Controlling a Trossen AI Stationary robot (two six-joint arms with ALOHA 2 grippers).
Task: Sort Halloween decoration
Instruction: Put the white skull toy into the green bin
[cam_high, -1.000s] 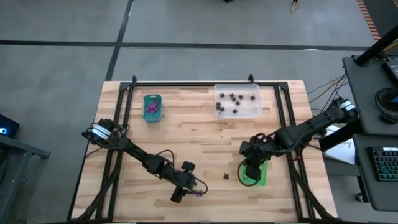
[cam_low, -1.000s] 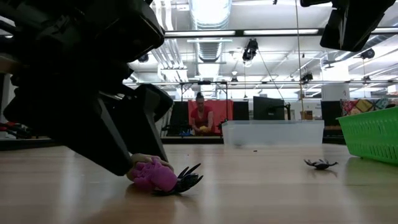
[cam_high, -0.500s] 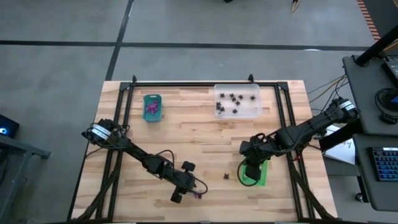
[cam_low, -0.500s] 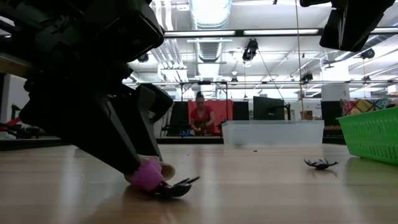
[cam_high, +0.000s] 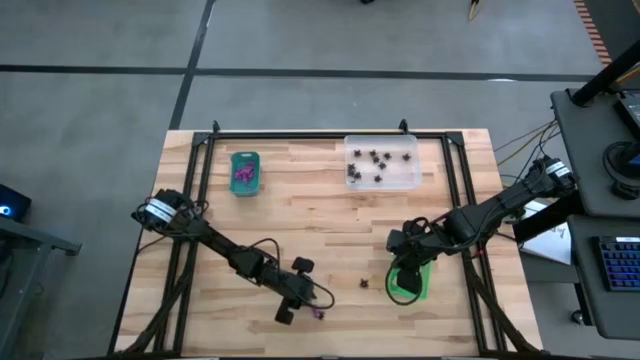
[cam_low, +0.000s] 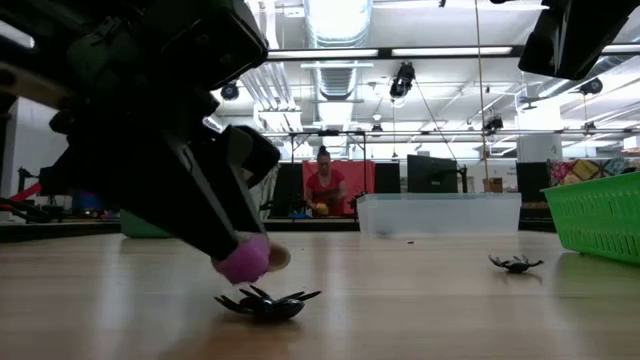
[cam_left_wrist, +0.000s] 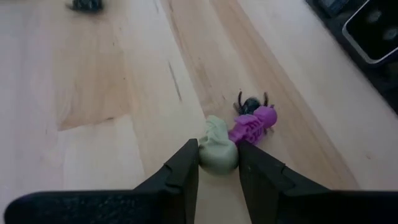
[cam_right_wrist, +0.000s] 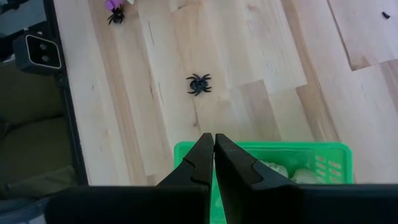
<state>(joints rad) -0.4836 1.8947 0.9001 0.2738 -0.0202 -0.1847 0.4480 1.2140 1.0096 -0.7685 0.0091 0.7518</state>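
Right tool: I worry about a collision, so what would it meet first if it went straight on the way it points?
Probably the bright green tray under the shut right tool; depth is unclear.

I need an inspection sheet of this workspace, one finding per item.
Surface: wooden table, bare between trays.
Job's things: cream trinket in left tool; purple trinket touching it; black spider beneath; another spider near green tray; teal tray and clear tray partly filled.
Clutter: nothing seen.
Grippers: left tool gripping cream trinket; right tool shut above green tray.
Cables: along both arms.
Surroundings: person far behind.
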